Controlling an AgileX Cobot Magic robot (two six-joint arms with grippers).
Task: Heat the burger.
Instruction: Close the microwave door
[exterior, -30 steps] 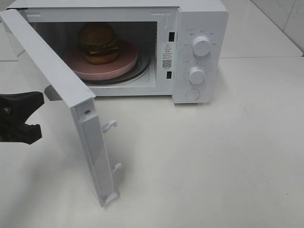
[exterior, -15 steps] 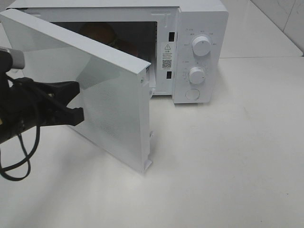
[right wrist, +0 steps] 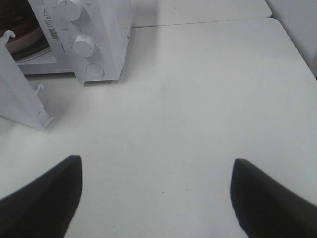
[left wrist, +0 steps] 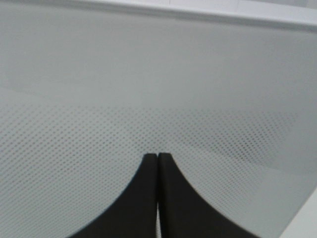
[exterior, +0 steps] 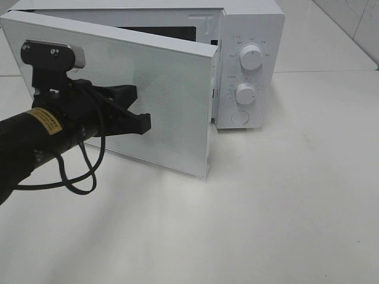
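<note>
**Door not latched: mind a slip**

Your left gripper (exterior: 142, 123), jaws pressed together and holding nothing, sets its tips against the door (exterior: 172, 89) at 9 o'clock in the high view. The door stands ajar. If the tips skate over its smooth face, or shove the microwave (exterior: 254, 23) back across the table (exterior: 296, 195), it likely won't latch. The burger is hidden behind the door, and only a pink plate rim (right wrist: 22, 42) shows inside. Your right gripper (right wrist: 154, 163) gapes wide, empty. Count: one microwave, one door, two knobs (exterior: 251, 58), one button (exterior: 239, 117), two grippers.
</note>
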